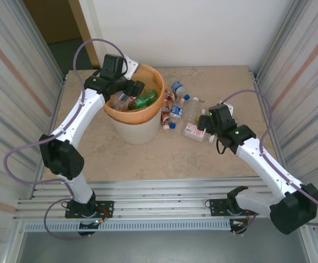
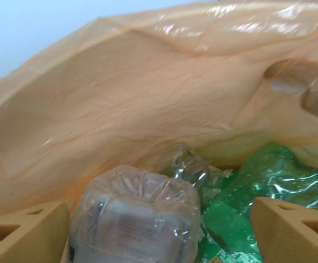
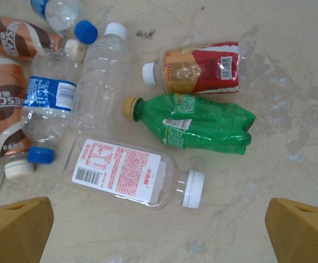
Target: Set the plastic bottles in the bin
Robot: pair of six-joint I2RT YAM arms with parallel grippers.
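The bin (image 1: 140, 130), off-white and lined with an orange bag (image 2: 148, 93), stands at the back left of the table. My left gripper (image 1: 130, 89) hangs over its mouth, open. A clear plastic bottle (image 2: 134, 216) lies between its fingers (image 2: 22, 233), apart from the right one, beside a green bottle (image 2: 268, 175) inside the bag. Several plastic bottles (image 1: 176, 107) lie on the table right of the bin. My right gripper (image 1: 203, 123) hovers open above them: a clear white-labelled bottle (image 3: 128, 174), a green one (image 3: 202, 123) and a red-labelled one (image 3: 200, 68).
Two brown coffee bottles (image 3: 5, 118) and a blue-labelled clear bottle (image 3: 46, 107) lie nearest the bin. Corrugated metal walls (image 1: 16, 82) flank the table on both sides. Bare tabletop (image 1: 169, 159) stretches in front of the bin and the bottles.
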